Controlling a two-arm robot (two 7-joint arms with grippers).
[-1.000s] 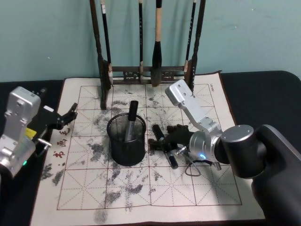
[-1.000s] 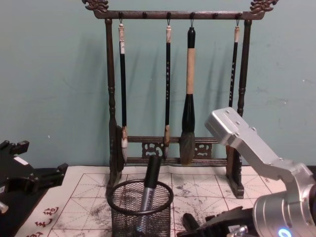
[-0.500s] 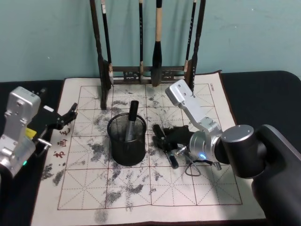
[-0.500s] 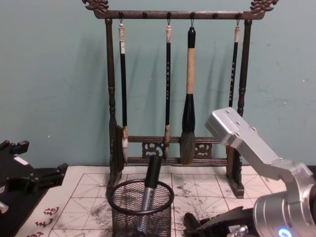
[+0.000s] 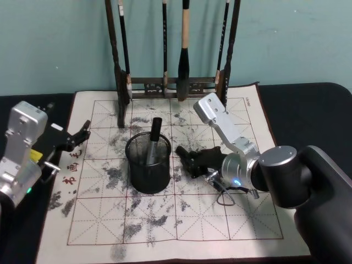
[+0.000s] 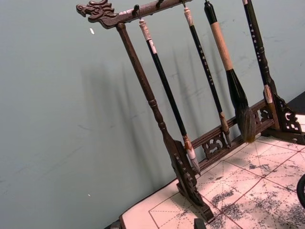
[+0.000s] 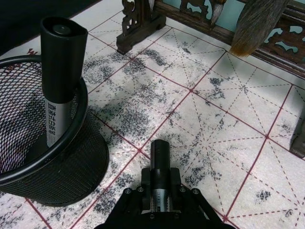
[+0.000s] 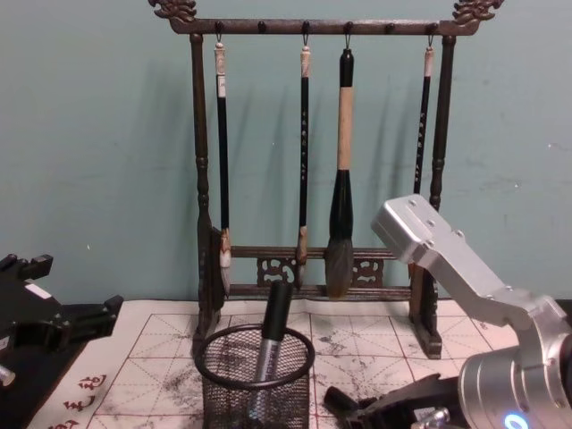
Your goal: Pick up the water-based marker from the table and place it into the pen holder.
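Note:
My right gripper (image 5: 193, 160) is shut on the black water-based marker (image 7: 159, 157), just right of the pen holder (image 5: 147, 171). The marker's capped end (image 5: 181, 150) sticks out past the fingers toward the holder, above the stained mat on the table (image 5: 165, 220). In the right wrist view the black mesh pen holder (image 7: 57, 162) stands close by on one side. Another marker (image 7: 59, 71) leans upright inside it. My left gripper (image 5: 80, 136) is parked open at the mat's left edge, away from both.
A tall dark wooden brush rack (image 5: 170, 82) with several hanging brushes stands at the back of the mat, behind the holder. Bare mat lies in front of the holder and the right gripper. The black table top (image 5: 308, 104) surrounds the mat.
The right gripper has raised the marker off the mat; its rear end no longer lies on the paper, and its capped end has shifted slightly toward the holder. The left arm has not moved.

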